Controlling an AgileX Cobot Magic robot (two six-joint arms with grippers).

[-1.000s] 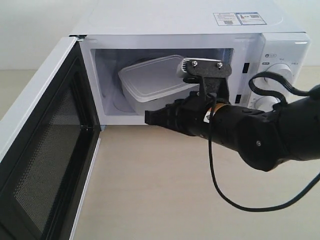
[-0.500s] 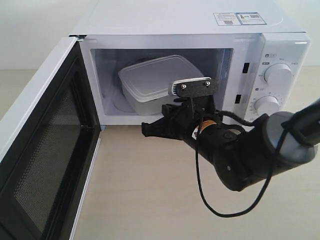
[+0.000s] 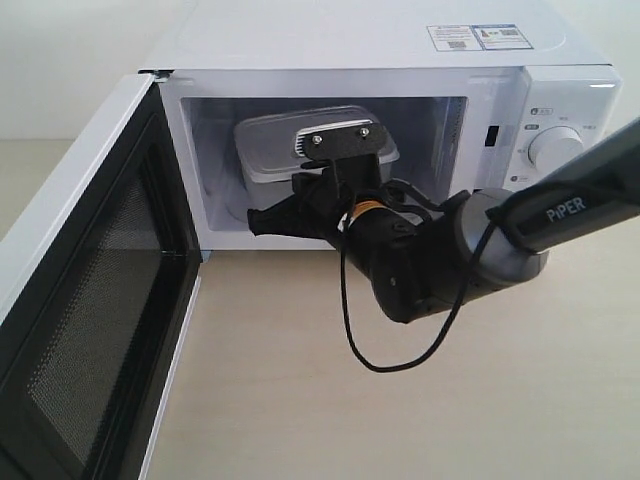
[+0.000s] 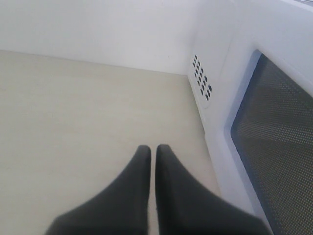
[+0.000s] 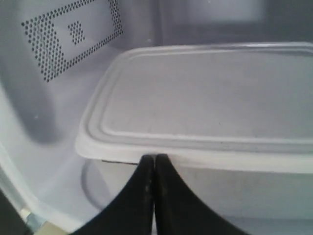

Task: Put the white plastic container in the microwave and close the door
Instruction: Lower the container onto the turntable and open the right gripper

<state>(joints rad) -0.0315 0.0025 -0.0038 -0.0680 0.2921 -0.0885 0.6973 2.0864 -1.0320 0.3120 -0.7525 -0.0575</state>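
The container point(image 3: 264, 146) is seated inside the microwave point(image 3: 350, 40); the right pincer point(image 5: 154, 161) is clenched empty at its front wall; the left pincer point(image 4: 152, 150) is clenched likewise.

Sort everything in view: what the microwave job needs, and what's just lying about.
For the job:
white plastic container, inside the microwave
door, open
right gripper, shut, at the container's side
left gripper, shut, by the door

Just there:
table
stickers on the microwave's top
dial
cable on the right arm
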